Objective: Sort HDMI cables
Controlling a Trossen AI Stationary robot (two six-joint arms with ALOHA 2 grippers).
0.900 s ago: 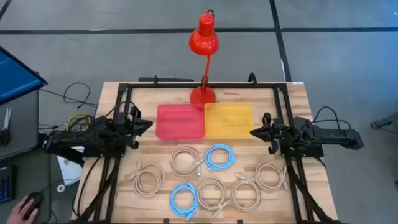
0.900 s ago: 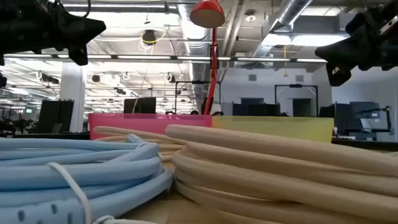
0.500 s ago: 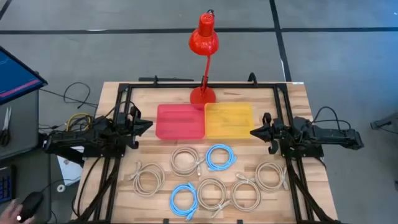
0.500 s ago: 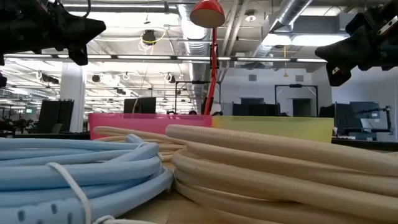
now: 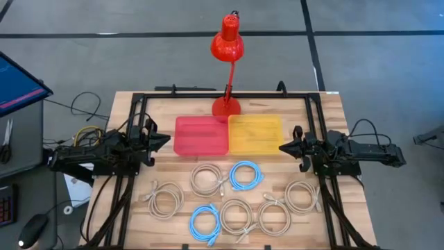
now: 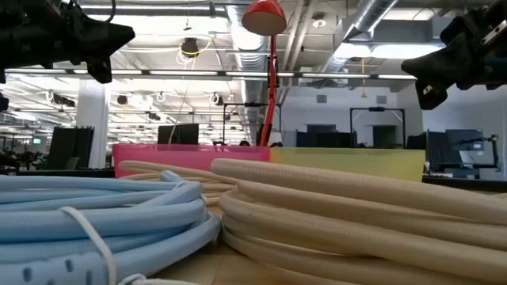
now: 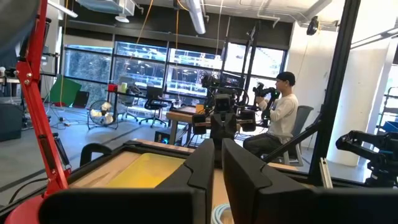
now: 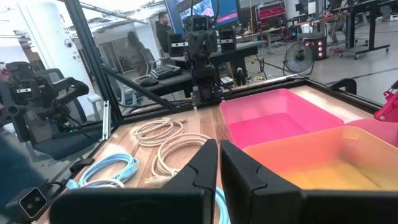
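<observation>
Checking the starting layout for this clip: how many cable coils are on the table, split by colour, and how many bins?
Beige cable coils: 5
Light blue cable coils: 2
Bins: 2, one pink bin and one yellow bin
Total: 7 coils, all loose on the table, none in a bin.

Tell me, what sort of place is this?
Probably a robotics lab in an open-plan workshop. A wooden table carries two dark arms on a black frame, with coiled cables laid out before a pink bin and a yellow bin. Behind it, exposed ceiling pipes and more desks.
</observation>
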